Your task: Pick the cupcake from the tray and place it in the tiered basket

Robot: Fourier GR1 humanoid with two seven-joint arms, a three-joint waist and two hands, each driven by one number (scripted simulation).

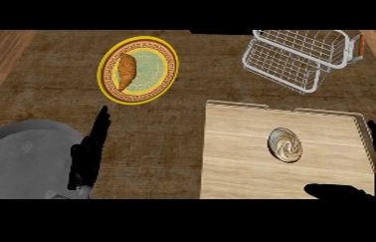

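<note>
Now: cupcake upright on tray | wire tiered basket beyond | left hand fingers straight, empty | right hand at tray's near edge, fingers' state unclear.

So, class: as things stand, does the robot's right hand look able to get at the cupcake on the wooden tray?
Probably yes. The right hand shows at the tray's near edge, and the cupcake sits just beyond it on bare wood. Nothing stands between them, and the cupcake's top is uncovered.
</note>
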